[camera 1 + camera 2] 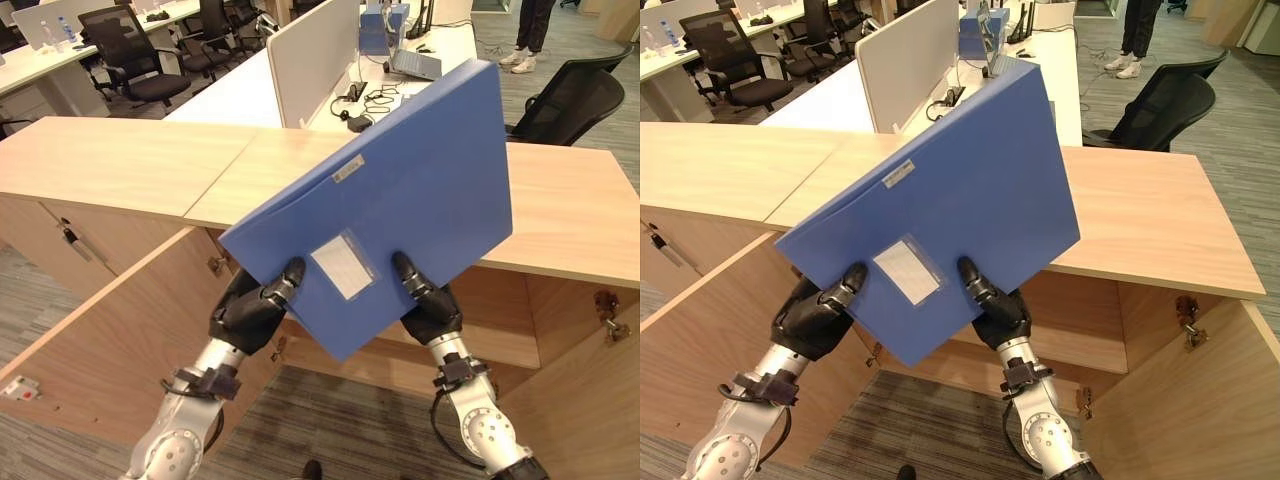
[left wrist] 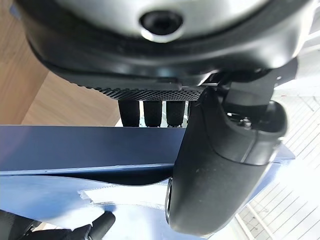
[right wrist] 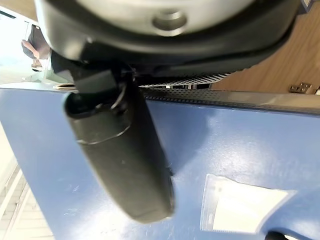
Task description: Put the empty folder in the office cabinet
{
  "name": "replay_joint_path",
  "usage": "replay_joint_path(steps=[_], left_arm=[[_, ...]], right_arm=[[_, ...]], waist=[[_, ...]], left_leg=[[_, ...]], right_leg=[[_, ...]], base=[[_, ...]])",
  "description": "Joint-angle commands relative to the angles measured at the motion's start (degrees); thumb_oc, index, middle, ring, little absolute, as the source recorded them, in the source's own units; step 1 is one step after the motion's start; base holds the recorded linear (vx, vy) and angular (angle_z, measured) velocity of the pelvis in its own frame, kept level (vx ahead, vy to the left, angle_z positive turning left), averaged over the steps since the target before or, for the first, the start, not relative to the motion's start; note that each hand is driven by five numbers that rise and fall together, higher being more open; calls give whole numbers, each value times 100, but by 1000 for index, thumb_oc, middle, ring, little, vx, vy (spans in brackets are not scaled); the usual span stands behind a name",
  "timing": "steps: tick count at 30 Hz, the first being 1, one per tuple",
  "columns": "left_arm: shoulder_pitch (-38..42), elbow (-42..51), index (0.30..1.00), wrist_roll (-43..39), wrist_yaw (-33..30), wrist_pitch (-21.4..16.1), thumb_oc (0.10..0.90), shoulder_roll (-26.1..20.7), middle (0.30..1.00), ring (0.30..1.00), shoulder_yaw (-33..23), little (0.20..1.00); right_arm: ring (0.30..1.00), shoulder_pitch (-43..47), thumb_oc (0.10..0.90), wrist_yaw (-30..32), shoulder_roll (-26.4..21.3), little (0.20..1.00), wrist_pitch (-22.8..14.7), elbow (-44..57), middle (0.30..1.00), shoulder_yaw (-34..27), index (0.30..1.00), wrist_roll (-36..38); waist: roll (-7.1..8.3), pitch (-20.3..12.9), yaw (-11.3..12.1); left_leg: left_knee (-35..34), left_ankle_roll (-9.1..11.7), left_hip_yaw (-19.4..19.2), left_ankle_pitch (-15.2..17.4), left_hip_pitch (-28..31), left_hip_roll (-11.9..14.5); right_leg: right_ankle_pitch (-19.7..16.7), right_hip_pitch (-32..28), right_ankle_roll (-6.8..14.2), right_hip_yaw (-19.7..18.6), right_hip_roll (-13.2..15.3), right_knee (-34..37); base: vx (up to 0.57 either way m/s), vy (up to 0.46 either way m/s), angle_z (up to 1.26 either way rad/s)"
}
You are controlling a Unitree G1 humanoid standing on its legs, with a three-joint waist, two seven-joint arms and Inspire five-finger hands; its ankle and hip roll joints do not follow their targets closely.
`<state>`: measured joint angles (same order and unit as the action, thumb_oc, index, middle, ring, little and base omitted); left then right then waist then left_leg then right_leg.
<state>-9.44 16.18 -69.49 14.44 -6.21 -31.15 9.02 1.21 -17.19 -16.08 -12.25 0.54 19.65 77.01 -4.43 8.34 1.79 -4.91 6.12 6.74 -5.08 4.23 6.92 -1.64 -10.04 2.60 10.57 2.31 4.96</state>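
A long wooden cabinet (image 1: 130, 160) runs across an office of white desks (image 1: 240, 95), black chairs (image 1: 130, 55) and a white divider panel (image 1: 310, 55), with a person's legs (image 1: 527, 35) at the far right; its doors (image 1: 110, 320) stand open on either side of a grey carpet floor (image 1: 310, 420). The left hand (image 1: 255, 305) clamps the lower edge of the blue folder (image 1: 400, 190), thumb on its face and fingers behind, holding it tilted above the cabinet's front edge over the open gap between the doors, while the right hand is still closing on it
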Motion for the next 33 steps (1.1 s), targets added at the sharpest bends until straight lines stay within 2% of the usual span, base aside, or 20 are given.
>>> replay_joint_path(steps=[1,11,12,13,14,18,20,22,23,24,27,30,31,33], left_arm=[[593,400,300,16,452,-490,400,5,300,300,-297,300],[587,378,300,163,478,-540,400,135,300,300,-343,300],[587,366,354,215,441,-579,436,165,354,354,-352,354],[589,334,596,342,375,-654,598,208,596,596,-354,596],[593,309,900,484,329,-700,800,241,900,900,-376,900],[538,163,900,935,188,-795,800,374,900,900,-484,900],[511,3,900,1259,111,-846,800,453,900,900,-550,900],[394,-452,900,1780,0,-903,800,541,900,900,-722,900],[394,-452,900,1780,0,-903,800,541,900,900,-722,900],[297,-757,900,2127,-2,-947,800,520,900,900,-812,900],[144,-1451,900,2487,-44,-962,800,557,900,900,-936,900],[50,-1888,900,2732,-87,-977,800,601,900,900,-975,900],[-66,-2460,900,2873,-72,-952,800,695,900,900,-966,900],[-164,-3022,900,3242,-132,-926,800,715,900,900,-938,900]], right_arm=[[300,863,400,-359,229,300,-267,826,300,-4,300,66],[300,755,400,-540,-16,300,79,809,300,247,300,-37],[300,744,400,-561,-65,300,145,781,300,281,300,-54],[300,742,400,-584,-187,300,222,719,300,352,300,-148],[300,714,400,-562,-303,300,283,716,300,357,300,-344],[300,578,400,-632,-575,300,529,640,300,318,300,-644],[300,499,400,-599,-752,300,660,491,300,266,300,-934],[300,367,400,-607,-1141,300,839,193,300,120,300,-1458],[300,367,400,-607,-1141,300,839,193,300,120,300,-1458],[300,307,400,-632,-1376,300,874,68,300,-7,300,-1766],[300,245,400,-789,-1770,300,945,53,300,-136,300,-2098],[300,203,400,-852,-1994,300,946,121,300,-228,300,-2307],[300,150,400,-938,-2178,300,957,227,300,-303,300,-2464],[300,84,400,-960,-2314,300,945,271,300,-400,300,-2567]], waist=[[232,-313,-60],[273,-309,-43],[282,-312,-35],[289,-312,-26],[299,-311,-22],[330,-310,-9],[352,-305,7],[384,-282,26],[384,-282,26],[394,-270,32],[406,-265,34],[403,-260,33],[398,-252,23],[402,-250,13]], left_leg=[[-9,338,-346,127,94,415],[-9,335,-348,116,77,403],[-9,336,-346,114,73,404],[-9,340,-344,108,67,403],[-9,343,-345,109,61,402],[-9,353,-339,109,54,405],[-9,355,-335,108,40,401],[-9,359,-333,96,21,395],[-9,359,-333,96,21,395],[-9,362,-331,91,4,395],[-9,369,-341,82,-12,387],[-9,371,-342,74,-32,388],[-9,372,-345,68,-55,392],[-9,372,-350,61,-82,392]], right_leg=[[603,-233,448,-359,319,-114],[588,-219,452,-344,330,-117],[586,-216,452,-344,331,-115],[582,-210,451,-339,333,-116],[584,-207,450,-326,331,-117],[573,-209,454,-308,337,-107],[571,-209,457,-287,339,-108],[550,-199,470,-266,346,-104],[550,-199,470,-266,346,-104],[538,-186,483,-262,355,-95],[511,-165,508,-255,368,-79],[500,-146,520,-248,373,-75],[482,-123,538,-240,385,-71],[470,-103,552,-246,395,-62]], base=[[0,0,0],[0,0,0],[0,0,0],[0,0,0],[0,0,0],[0,0,0],[0,0,0],[0,0,0],[0,0,0],[0,0,0],[0,0,0],[-6,12,1],[-18,40,1],[-11,37,0]])
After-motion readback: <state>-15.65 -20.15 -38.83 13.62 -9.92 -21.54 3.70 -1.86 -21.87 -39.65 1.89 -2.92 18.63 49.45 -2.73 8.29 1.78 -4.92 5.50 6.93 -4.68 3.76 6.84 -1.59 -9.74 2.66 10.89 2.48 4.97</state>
